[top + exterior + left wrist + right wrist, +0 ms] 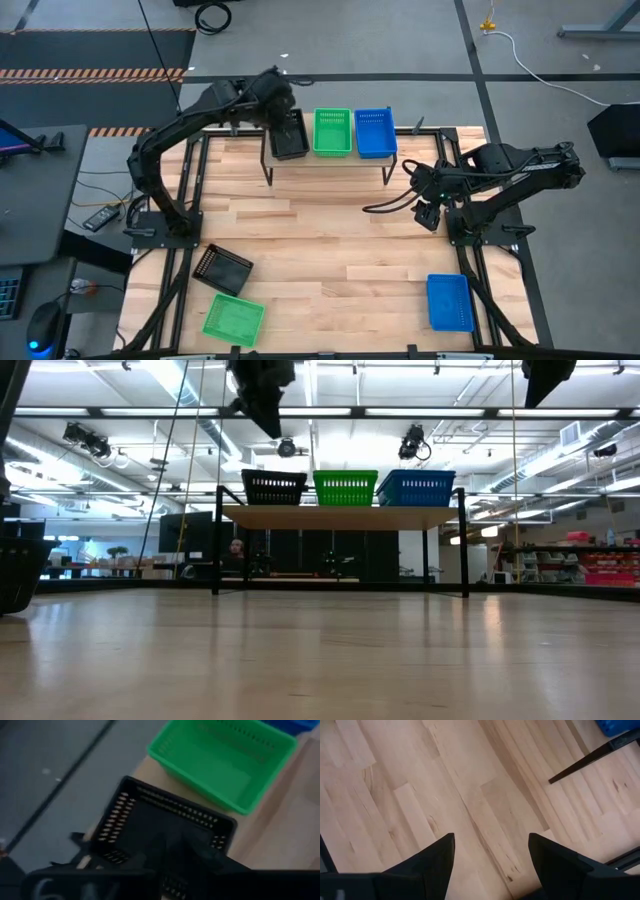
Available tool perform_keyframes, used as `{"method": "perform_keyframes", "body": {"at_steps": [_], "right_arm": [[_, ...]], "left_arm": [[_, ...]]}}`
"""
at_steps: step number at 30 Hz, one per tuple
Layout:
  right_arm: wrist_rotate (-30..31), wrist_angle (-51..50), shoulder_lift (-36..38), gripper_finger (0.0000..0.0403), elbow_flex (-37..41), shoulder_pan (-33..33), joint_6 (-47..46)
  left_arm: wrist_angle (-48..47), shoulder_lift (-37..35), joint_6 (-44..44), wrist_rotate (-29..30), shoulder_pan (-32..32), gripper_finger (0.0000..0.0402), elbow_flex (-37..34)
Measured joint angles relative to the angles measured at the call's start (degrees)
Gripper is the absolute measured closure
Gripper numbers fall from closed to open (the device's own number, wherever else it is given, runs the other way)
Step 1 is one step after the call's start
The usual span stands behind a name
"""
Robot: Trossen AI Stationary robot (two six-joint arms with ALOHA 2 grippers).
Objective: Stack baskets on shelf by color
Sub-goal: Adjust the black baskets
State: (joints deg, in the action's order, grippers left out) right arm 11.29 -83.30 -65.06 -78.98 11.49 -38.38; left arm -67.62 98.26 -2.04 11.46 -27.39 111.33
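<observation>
A: High view. The shelf (330, 161) stands at the far edge of the tabletop (330, 250), with three stacks side by side on it: black basket stack (290, 135), green basket stack (332, 131), blue basket stack (375, 132). How many baskets lie in each stack cannot be told from above. The left gripper (283, 108) is over the black stack.

B: And what is left?

A: Three baskets lie loose on the tabletop: a black basket (223, 268) and a green basket (234, 319) near the front left corner, and a blue basket (449, 302) at the front right. By judgement the task is about two thirds done, one basket of each colour still to be stacked. The right gripper (428, 213) waits above bare tabletop, right of centre.

B: Low view?

A: The three stacks sit level on the shelf, black (274, 488), green (345, 487), blue (416, 488). The left arm hangs above the black one.

B: Left wrist view?

A: The fingers (175, 852) are above the black stack, close together. They are free of it.

B: Right wrist view?

A: The fingers (432, 857) stand wide apart, holding nothing, with only bare wood below.
</observation>
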Motion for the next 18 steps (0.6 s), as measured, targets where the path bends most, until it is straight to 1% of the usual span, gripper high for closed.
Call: {"method": "perform_keyframes", "body": {"at_steps": [3, 6, 12, 18], "right_arm": [[0.00, 0.01, -0.02, 0.0144, 0.00, 0.00, -0.06], [0.00, -0.01, -0.02, 0.0144, 0.00, 0.00, -0.74], [-0.44, -0.03, -0.02, 0.0144, 0.00, 0.00, -0.87], [-0.44, -0.25, -0.02, 0.0144, 0.00, 0.00, -0.03]], "left_arm": [[-0.55, 2.12, 1.24, -3.17, -0.35, 0.0341, -0.03], [-3.25, 4.30, 2.51, -6.43, -0.31, 0.0345, -0.04], [-9.26, 7.32, 2.73, -6.62, 0.37, 0.0347, -0.11], [-13.31, 7.58, 3.68, -6.26, 0.34, 0.0349, -0.11]]}}
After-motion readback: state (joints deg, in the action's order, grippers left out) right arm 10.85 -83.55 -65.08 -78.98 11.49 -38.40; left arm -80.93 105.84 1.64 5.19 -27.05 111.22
